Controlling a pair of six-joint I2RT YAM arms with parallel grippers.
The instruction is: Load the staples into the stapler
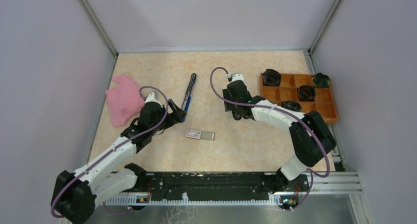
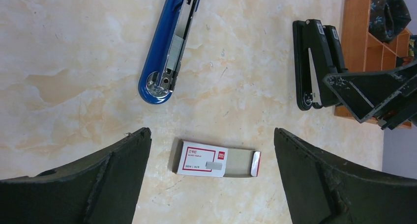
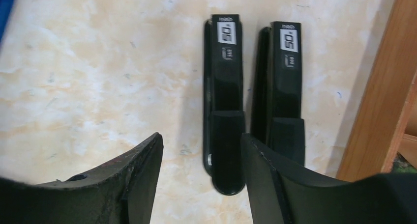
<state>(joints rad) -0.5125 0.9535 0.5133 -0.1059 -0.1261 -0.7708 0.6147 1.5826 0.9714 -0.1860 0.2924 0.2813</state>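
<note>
Lying flat near centre of tabletop: staples, white box w/ red print, grey inner tray slid partway out one end. Hanging above it: L end effector, fingers spread wide open, gripping nothing. In L wrist view, box sitting btwn the two fingers, touching neither.

Lying just beyond box, apart from it: blue stapler, swung open w/ metal channel showing.

Reaching in just R of centre: R end effector, likewise parted, not clamped on anything. Straddling one of two black staplers lying side by side on tabletop, w/ one finger coming down btwn the pair. Touching that stapler or not: can't tell from R wrist view.

Sitting just beside black staplers, at R edge: wooden organiser tray, holding dark round items in several compartments.

Lying at far-L of tabletop, beside L arm: pink cloth, crumpled.
</note>
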